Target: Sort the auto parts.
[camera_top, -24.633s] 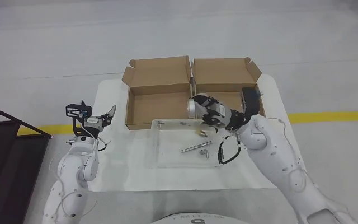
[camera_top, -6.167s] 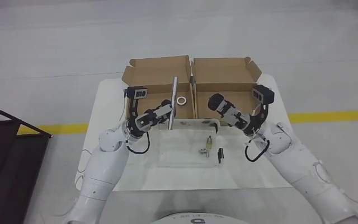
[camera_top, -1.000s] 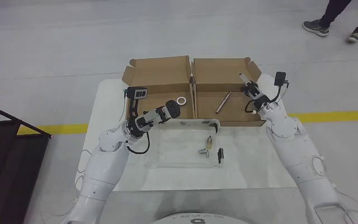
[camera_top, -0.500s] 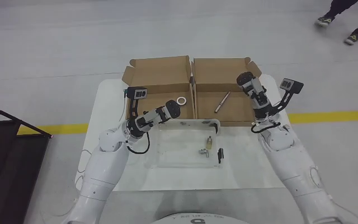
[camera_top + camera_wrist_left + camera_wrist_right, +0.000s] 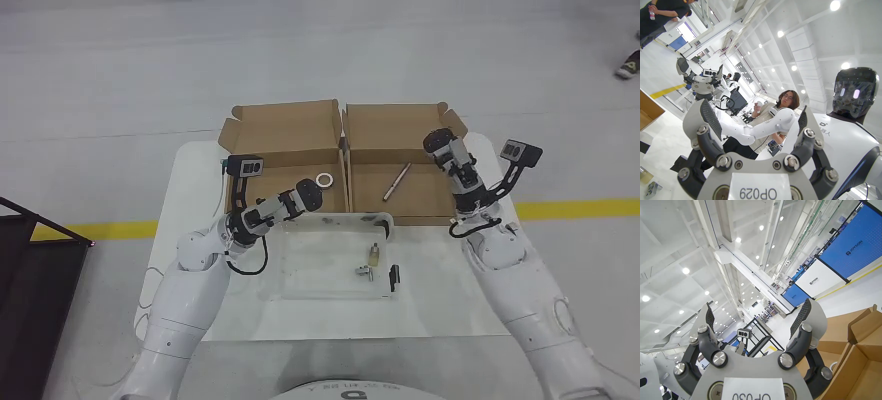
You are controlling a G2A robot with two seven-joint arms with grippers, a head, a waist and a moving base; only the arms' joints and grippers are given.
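Note:
A metal rod (image 5: 398,181) lies at a slant in the right cardboard box (image 5: 420,125). A silver ring (image 5: 325,180) rests in the left cardboard box (image 5: 255,185). The clear tray (image 5: 300,285) holds a brass part (image 5: 373,252), a small grey bracket (image 5: 362,271) and a black part (image 5: 393,278). My left gripper (image 5: 308,195) (image 5: 755,108) is open and empty, tipped upward over the left box's front edge beside the tray. My right gripper (image 5: 440,143) (image 5: 757,304) is open and empty, raised above the right box's right side.
Both boxes stand side by side at the back of the white table (image 5: 200,170), flaps up, with the tray in front of them. The brass part (image 5: 644,177) and the bracket (image 5: 653,188) lie in the right part of the tray. Bare table lies left and right of the tray.
Since a second ago the right arm has hardly moved, its open gripper still turned upward. The rod, earlier upright in my left gripper, lies in the right box.

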